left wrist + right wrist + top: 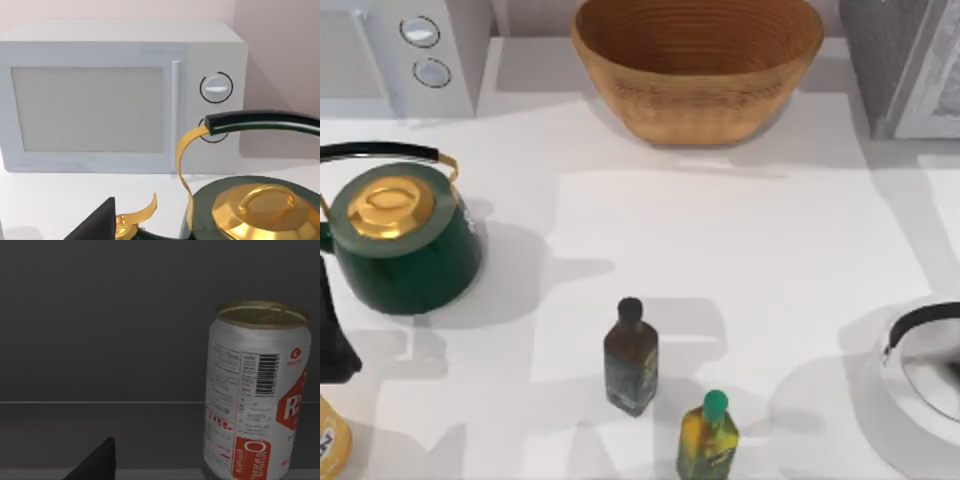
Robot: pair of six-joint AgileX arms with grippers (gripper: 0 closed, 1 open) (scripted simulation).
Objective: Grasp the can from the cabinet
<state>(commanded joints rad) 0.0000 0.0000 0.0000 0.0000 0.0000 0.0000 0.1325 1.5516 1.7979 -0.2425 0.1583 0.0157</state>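
Can (257, 390) stands upright on a dark cabinet shelf (100, 435), close before the right wrist camera, lined up for a sideways grasp. Right fingers: cannot tell whether open. Left arm (335, 340) idles beside the green kettle (405, 240) at the tabletop's left edge.

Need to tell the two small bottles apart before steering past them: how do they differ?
The dark bottle has a black cap and dark brownish body; the yellow-green bottle has a green cap. The dark one stands farther from the table's near edge and more to the left. Both stand upright on the table.

white-and-red can (255, 395), green kettle (405, 240)
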